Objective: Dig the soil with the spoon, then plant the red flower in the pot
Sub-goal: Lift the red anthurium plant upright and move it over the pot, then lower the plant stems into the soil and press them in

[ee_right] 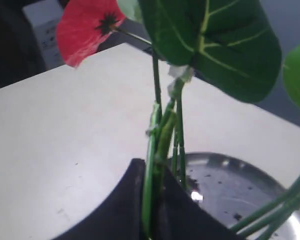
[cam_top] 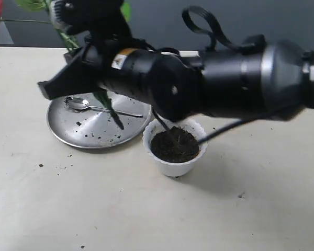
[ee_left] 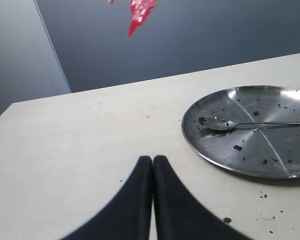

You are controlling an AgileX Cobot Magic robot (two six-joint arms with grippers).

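Note:
The red flower (cam_top: 111, 112) hangs over the steel plate, its green stems (ee_right: 162, 125) clamped in my right gripper (ee_right: 152, 167), which is shut on them. That arm reaches across from the right, and the gripper (cam_top: 76, 76) is above the plate's back edge. A red bloom (ee_right: 87, 27) and broad leaves (ee_right: 215, 40) rise above the fingers. The white scalloped pot (cam_top: 184, 166) stands right of the plate, filled with dark soil (cam_top: 174, 145). The silver spoon (cam_top: 82, 103) lies in the plate. My left gripper (ee_left: 153, 159) is shut and empty above bare table, left of the plate and the spoon (ee_left: 225, 123).
The round steel plate (cam_top: 94, 133) is dusted with soil crumbs. More crumbs lie on the table (cam_top: 42, 166) near it. The right arm's thick black body (cam_top: 225, 83) and a cable pass just behind and above the pot. A dark wall runs behind the table.

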